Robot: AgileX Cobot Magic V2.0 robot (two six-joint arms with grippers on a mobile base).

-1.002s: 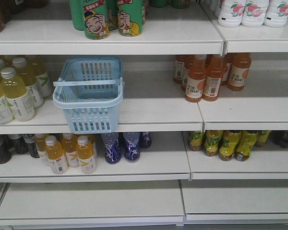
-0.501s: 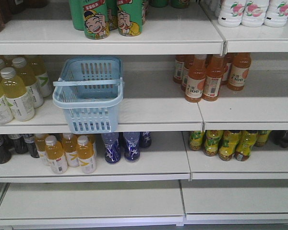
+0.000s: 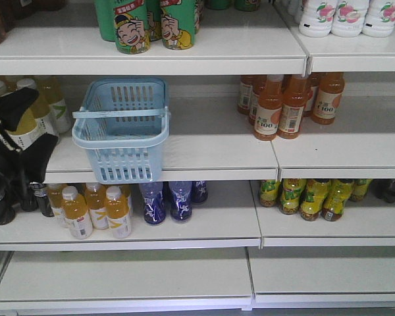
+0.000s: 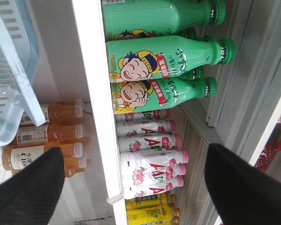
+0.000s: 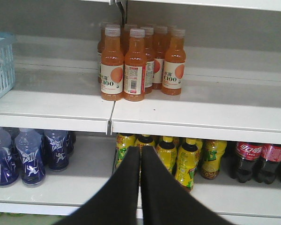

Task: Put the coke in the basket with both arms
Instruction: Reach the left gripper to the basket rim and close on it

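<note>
Two arms belong to the rig, yet the front view catches only one: the left arm [image 3: 13,155], a black mass at the frame's left edge, covering part of the pale yellow bottles [image 3: 49,108] on the middle shelf [image 3: 217,141]. Its wrist camera adds what the front view hides: the left jaws stand wide apart with nothing between them. The right jaws appear only in the right wrist view, pressed together and empty. One basket [image 3: 120,140] stands upright at the front edge of the middle shelf, just right of the left arm. It lies to the right of the left jaws, and up-left of the right jaws. Where the coke is can be told from the right wrist view. Straight above the right jaws stands a cluster of orange juice bottles [image 5: 135,65], at least six by the front view's count. To the right of those jaws, one shelf down, are two dark cola bottles [image 5: 246,161] whose red labels read only here. Just above the same jaws are five yellow-green bottles [image 3: 314,197], and to their left three blue bottles [image 3: 180,201]. Above the left jaws lie three green cartoon bottles [image 4: 168,58], with further caps behind, and nearer the jaws white bottles with pink caps [image 4: 150,168], three of which show in the front view.
</note>
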